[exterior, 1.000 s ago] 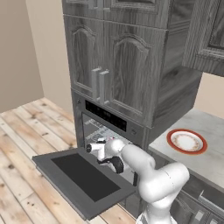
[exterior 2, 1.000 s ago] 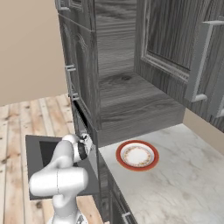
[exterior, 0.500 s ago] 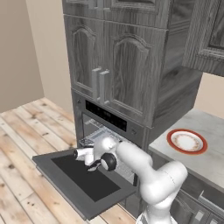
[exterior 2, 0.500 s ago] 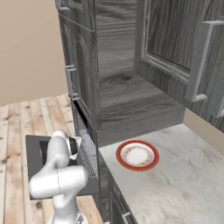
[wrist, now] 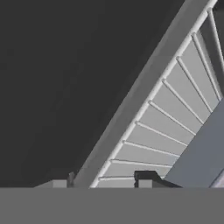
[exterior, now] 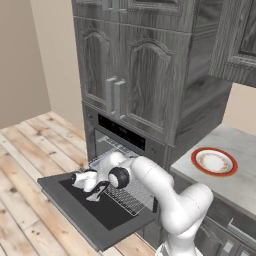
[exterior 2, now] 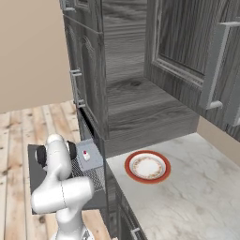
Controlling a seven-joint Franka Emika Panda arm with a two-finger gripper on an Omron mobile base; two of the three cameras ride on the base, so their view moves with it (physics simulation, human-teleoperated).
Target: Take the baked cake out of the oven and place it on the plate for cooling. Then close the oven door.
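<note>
The oven [exterior: 122,131] stands open, its door [exterior: 87,212] folded down flat. The wire rack [exterior: 127,196] is drawn out over the door. On it lies a grey tray [exterior 2: 93,159] carrying the baked cake [exterior 2: 86,155], a small white wedge with a red cherry. My gripper [exterior: 97,191] hangs low at the rack's front edge, above the door's black glass [wrist: 65,78]. In the hand view my gripper [wrist: 107,179] is open, and the rack's front bar [wrist: 131,105] runs between the fingertips with a gap on one side. The red-rimmed plate [exterior 2: 147,166] rests on the counter to the right.
Grey wood-grain cabinet doors [exterior: 130,65] rise above the oven. The marble counter [exterior 2: 187,197] stretches right of it, under a wall cabinet [exterior 2: 197,51]. Wooden plank floor [exterior: 25,165] lies left of the open door.
My hand came out of the oven mouth and down over the door, and the rack with the cake slid out with it. The jaws have widened a little.
</note>
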